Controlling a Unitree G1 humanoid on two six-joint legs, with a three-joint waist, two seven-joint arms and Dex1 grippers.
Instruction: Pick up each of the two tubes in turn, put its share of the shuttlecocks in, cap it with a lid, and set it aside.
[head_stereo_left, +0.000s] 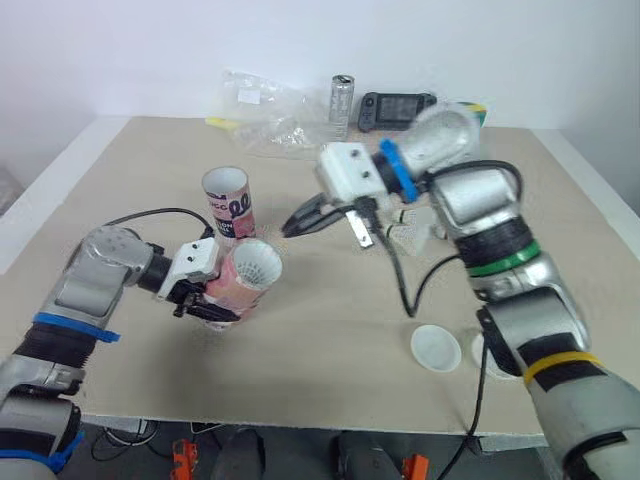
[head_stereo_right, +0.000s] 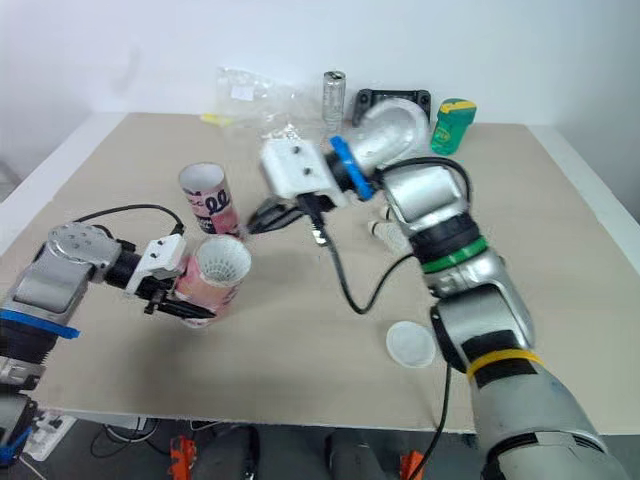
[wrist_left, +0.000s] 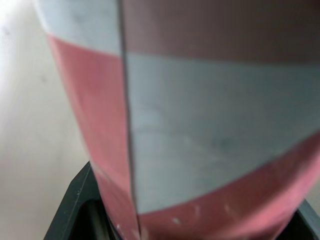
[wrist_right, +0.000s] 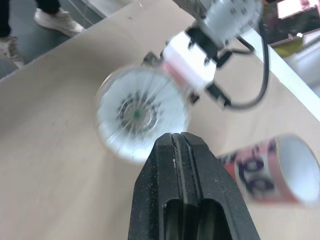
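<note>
My left gripper is clamped around the tilted pink tube (shuttlecock sitting in its mouth). My right gripper hovers just beside it, fingers pressed together.

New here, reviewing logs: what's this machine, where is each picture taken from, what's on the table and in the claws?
It is a humanoid robot with two arms, each ending in a two-finger claw. The two wide pictures come from a stereo camera on its head, looking down over a table. The other two come from wrist cameras, looking along each claw's fingers. The left claw is shut on a tilted pink-and-white tube with a shuttlecock in its mouth. The right claw is shut and empty, close to that mouth. On the table: a second tube upright, a white lid, loose shuttlecocks, and at the back a plastic bag and a can.
</note>
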